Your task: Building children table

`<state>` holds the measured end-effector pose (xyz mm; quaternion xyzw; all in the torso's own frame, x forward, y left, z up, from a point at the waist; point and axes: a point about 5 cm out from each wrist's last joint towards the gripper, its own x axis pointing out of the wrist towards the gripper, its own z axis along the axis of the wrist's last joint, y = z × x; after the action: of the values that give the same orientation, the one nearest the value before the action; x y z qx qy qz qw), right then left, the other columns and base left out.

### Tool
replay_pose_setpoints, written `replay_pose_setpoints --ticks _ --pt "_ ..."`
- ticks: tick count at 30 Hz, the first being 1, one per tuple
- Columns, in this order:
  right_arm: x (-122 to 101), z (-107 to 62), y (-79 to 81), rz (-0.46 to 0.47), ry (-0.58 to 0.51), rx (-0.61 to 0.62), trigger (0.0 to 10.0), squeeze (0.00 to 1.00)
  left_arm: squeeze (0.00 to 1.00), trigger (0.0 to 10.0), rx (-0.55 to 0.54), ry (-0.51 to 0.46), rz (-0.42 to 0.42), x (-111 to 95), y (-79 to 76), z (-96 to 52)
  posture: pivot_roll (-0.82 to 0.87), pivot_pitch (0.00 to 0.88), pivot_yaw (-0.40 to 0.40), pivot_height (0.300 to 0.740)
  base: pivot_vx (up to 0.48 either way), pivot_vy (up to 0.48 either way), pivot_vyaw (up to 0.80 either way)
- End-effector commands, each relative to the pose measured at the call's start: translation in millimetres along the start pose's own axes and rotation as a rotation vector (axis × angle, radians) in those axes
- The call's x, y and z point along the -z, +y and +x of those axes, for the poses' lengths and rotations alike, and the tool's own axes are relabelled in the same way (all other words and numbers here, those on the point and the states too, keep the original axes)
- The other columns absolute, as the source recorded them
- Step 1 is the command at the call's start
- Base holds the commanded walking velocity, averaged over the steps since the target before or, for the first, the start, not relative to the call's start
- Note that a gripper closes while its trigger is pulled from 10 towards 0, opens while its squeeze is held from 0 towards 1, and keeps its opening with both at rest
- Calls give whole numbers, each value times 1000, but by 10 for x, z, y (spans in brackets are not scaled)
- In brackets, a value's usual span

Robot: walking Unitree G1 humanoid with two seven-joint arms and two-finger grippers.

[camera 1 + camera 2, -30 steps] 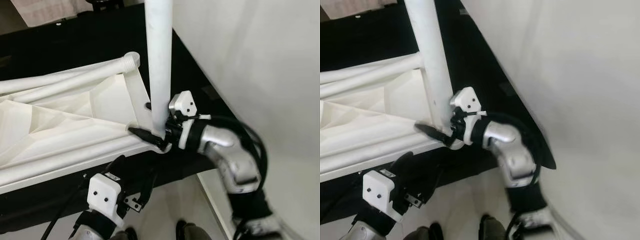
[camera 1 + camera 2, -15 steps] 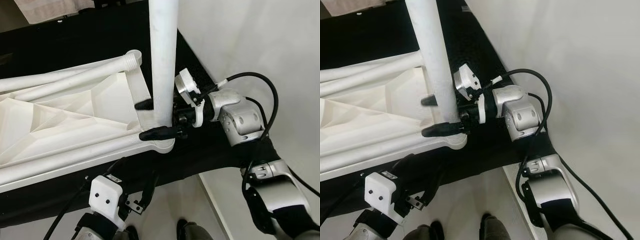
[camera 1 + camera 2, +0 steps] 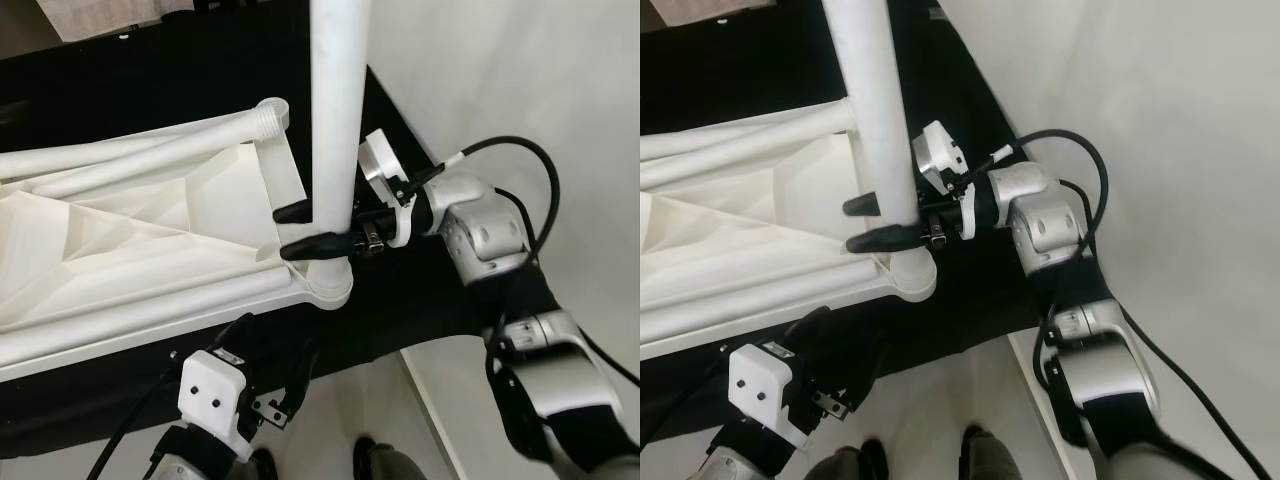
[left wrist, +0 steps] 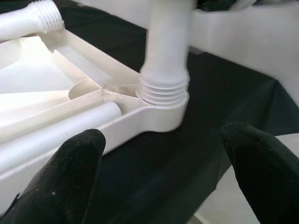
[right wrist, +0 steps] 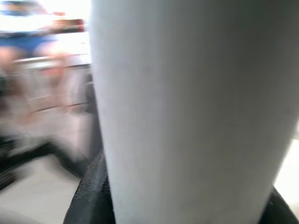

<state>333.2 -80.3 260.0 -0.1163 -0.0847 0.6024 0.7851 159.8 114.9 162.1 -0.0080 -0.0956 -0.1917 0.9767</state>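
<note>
The white plastic tabletop [image 3: 130,250] lies upside down on a black surface. A white table leg [image 3: 335,120] stands upright in its near right corner socket [image 3: 330,285], with its threaded end [image 4: 163,88] seated there. My right gripper [image 3: 306,230] is shut on this leg just above the socket, one black finger [image 3: 292,213] on each side. In the right wrist view the leg [image 5: 187,107] is blurred and very close. My left gripper [image 4: 163,168] hangs open below the table's front edge, pointing at the socket. Three more legs [image 3: 150,150] lie across the tabletop.
The black cloth-covered surface [image 3: 150,80] ends just right of the corner socket. A white wall [image 3: 520,80] rises on the right. Pale floor [image 3: 340,410] and my feet [image 3: 375,462] show below the front edge. A black cable [image 3: 530,170] loops over my right arm.
My right wrist has rolled and the forearm swung up. The fingers now sit slightly higher on the leg, one on each side. The left gripper has stayed put.
</note>
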Motion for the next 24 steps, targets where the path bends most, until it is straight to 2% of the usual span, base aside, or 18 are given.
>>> replay_pose_setpoints --ticks 1,2,3,4,5,7,12,15,16,17,18,19,22,24 --pt "587 -71 92 113 324 419 0 0 0 10000 0 17 -4 12 -5 -26 2 309 -11 740 0 0 0" --pt "587 -71 92 113 324 419 0 0 0 10000 0 17 -4 12 -5 -26 2 309 -11 740 0 0 0" --pt "740 -110 298 173 403 544 0 0 0 10000 0 16 -3 7 5 -26 2 315 0 740 0 0 0" --pt "799 -87 457 222 417 611 0 0 0 10000 2 17 -1 11 14 -20 0 312 17 740 0 0 0" --pt "815 -40 543 258 412 626 0 0 0 10000 4 18 2 13 20 -16 0 312 17 740 0 0 0" --pt "812 3 583 278 398 618 0 0 0 10000 5 19 3 16 23 -14 0 312 17 740 0 0 0" --pt "679 192 413 213 345 616 0 0 0 10000 17 27 8 45 26 -10 0 282 17 740 0 0 0" --pt "654 203 385 202 342 616 0 0 0 10000 17 28 9 46 26 -11 0 282 17 740 0 0 0" --pt "624 194 365 194 346 637 9490 0 0 10000 10 27 11 46 27 -13 5 279 13 740 0 0 0" --pt "578 197 356 210 308 617 10000 1000 0 10000 3 25 13 45 28 -15 4 279 13 740 0 0 0" --pt "528 202 367 218 286 588 10000 1000 0 10000 0 24 14 44 29 -15 4 279 13 740 0 0 0" --pt "479 200 347 186 271 543 10000 1000 0 10000 -2 24 14 43 28 -13 6 278 10 740 0 0 0" --pt "222 173 120 73 117 369 10000 1000 0 10000 0 24 13 43 23 -15 1 275 15 740 0 0 0" --pt "129 167 83 58 58 293 10000 1000 0 10000 0 25 12 44 22 -19 1 274 16 740 0 0 0"
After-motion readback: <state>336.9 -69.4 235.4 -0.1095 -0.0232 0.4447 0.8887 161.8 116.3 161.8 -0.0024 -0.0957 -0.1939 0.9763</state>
